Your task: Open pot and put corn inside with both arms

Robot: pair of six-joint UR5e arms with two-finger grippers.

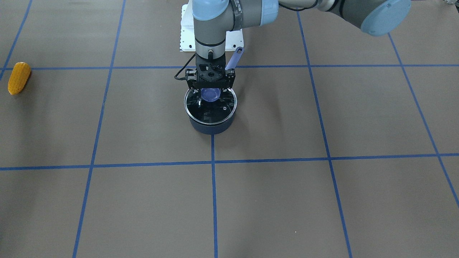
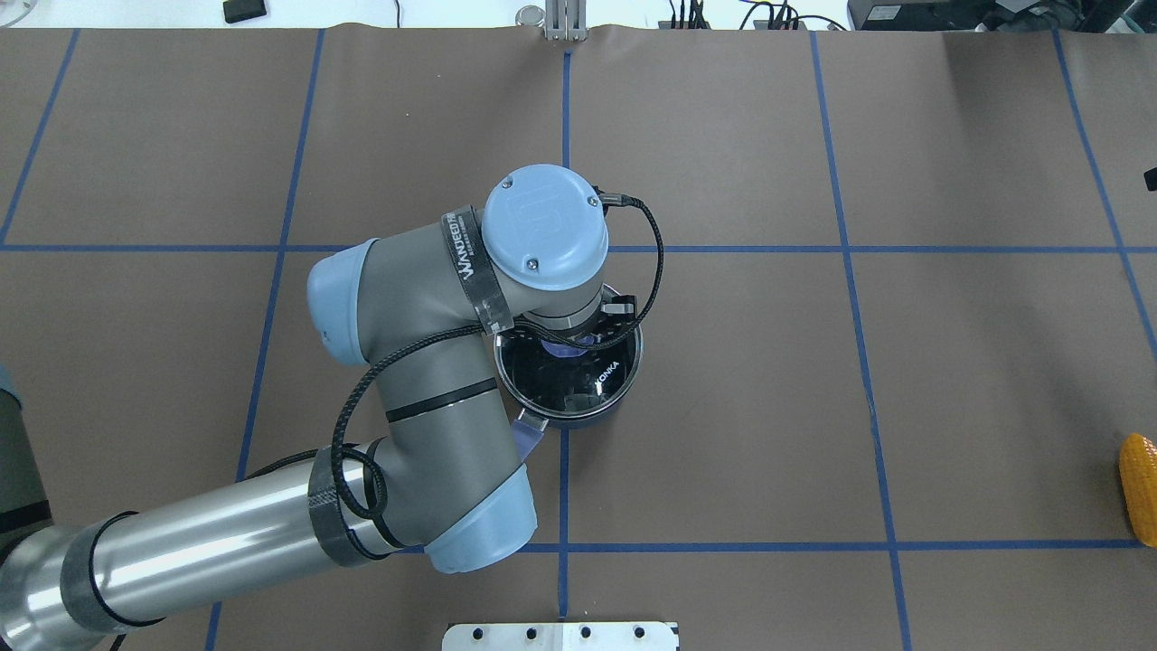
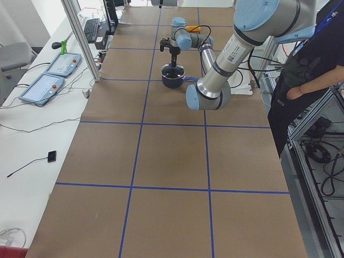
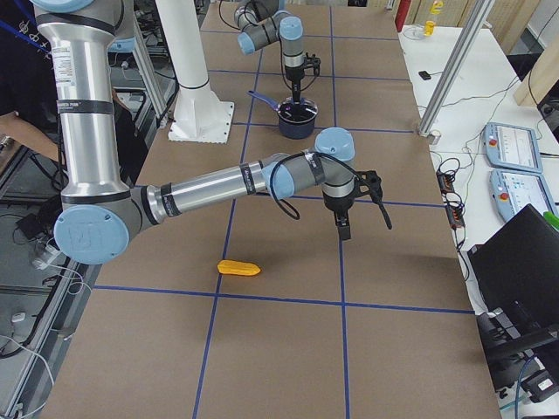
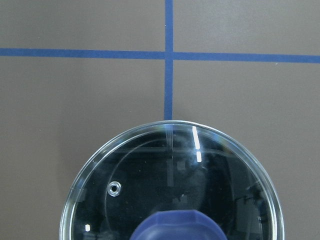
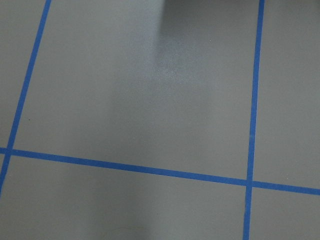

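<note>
The dark navy pot (image 1: 211,123) stands mid-table with its glass lid (image 1: 209,109) on it. Its periwinkle handle (image 1: 235,57) points toward the robot's base. My left gripper (image 1: 211,91) points down over the lid, its fingers closed on either side of the blue lid knob (image 1: 210,94), gripping it. The left wrist view shows the lid (image 5: 170,185) and the knob (image 5: 175,227) close below. The corn (image 1: 18,77) lies far off on my right side, also at the overhead view's right edge (image 2: 1141,488). My right gripper (image 4: 343,229) hovers above bare table beyond the corn (image 4: 238,268). I cannot tell whether it is open or shut.
The white pedestal base plate (image 1: 186,32) sits behind the pot. The brown table cover (image 2: 723,407) carries blue tape grid lines. A person (image 3: 317,59) stands at the robot's side of the table. The right wrist view shows only table and tape.
</note>
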